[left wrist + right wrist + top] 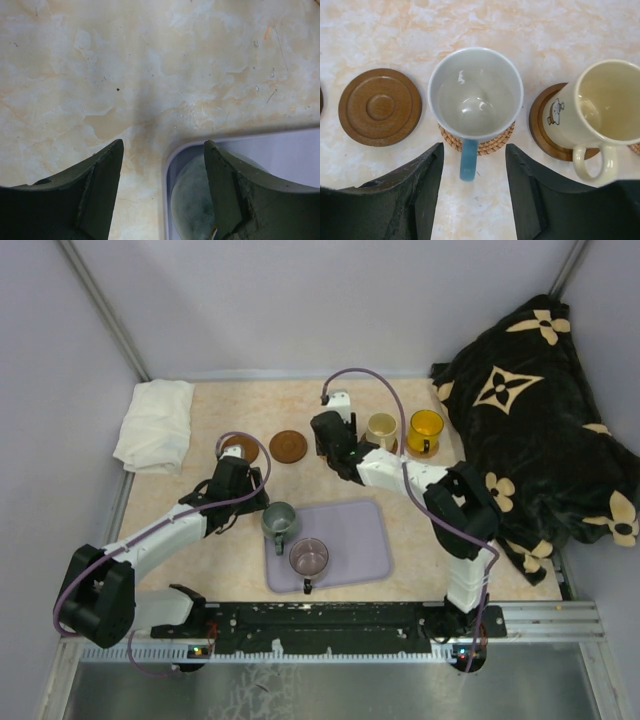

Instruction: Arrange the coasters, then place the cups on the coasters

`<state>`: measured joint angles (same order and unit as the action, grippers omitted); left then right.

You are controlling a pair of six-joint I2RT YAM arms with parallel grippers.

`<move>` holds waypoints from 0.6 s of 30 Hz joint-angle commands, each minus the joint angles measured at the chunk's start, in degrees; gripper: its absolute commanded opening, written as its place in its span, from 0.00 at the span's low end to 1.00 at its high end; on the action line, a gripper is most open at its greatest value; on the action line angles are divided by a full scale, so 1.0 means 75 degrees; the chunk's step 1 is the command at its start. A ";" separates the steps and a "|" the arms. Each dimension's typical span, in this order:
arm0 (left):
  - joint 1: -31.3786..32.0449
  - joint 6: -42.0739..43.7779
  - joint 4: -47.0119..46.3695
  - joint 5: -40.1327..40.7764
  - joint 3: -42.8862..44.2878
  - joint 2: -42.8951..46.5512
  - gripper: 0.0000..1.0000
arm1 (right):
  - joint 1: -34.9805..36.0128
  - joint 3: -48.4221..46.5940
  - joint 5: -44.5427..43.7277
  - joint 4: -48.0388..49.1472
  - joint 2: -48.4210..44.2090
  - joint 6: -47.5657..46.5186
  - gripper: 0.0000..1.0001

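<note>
The lavender tray lies near the arms' bases and holds two cups. The grey-green cup is at its far left corner and the purplish cup is nearer; both look empty. The left gripper hangs over that corner with its fingers spread, one above the bare table and the other above the grey-green cup, gripping nothing.

Along the far side, the white cup stands empty on a woven coaster. Its blue handle points near, between the parted fingers of the right gripper, which do not touch it. Just right of it the cream cup, also empty, sits on a dark coaster. The yellow cup stands further right. Left of the white cup lies a bare coaster, and further left another coaster is partly hidden by the left arm.
</note>
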<state>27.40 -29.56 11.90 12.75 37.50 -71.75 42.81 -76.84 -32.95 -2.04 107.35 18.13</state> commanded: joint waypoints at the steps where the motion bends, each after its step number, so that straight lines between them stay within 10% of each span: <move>1: 0.0050 0.0036 -0.0023 -0.0177 0.0139 -0.0014 0.72 | 0.0148 0.0340 -0.0515 0.0499 -0.1189 -0.0032 0.51; 11: 0.0050 0.0041 -0.0024 -0.0176 0.0144 0.0014 0.72 | -0.0199 0.2015 -0.1639 0.0165 -0.3059 0.0452 0.00; 18: 0.0062 0.0047 -0.0006 -0.0192 0.0151 0.0045 0.72 | -0.0806 0.2904 -0.1232 -0.0254 -0.3452 0.1009 0.00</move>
<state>27.40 -29.58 11.75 12.40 37.50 -71.75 38.74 -57.25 -41.95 -2.96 83.46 22.06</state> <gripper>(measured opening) 0.719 0.004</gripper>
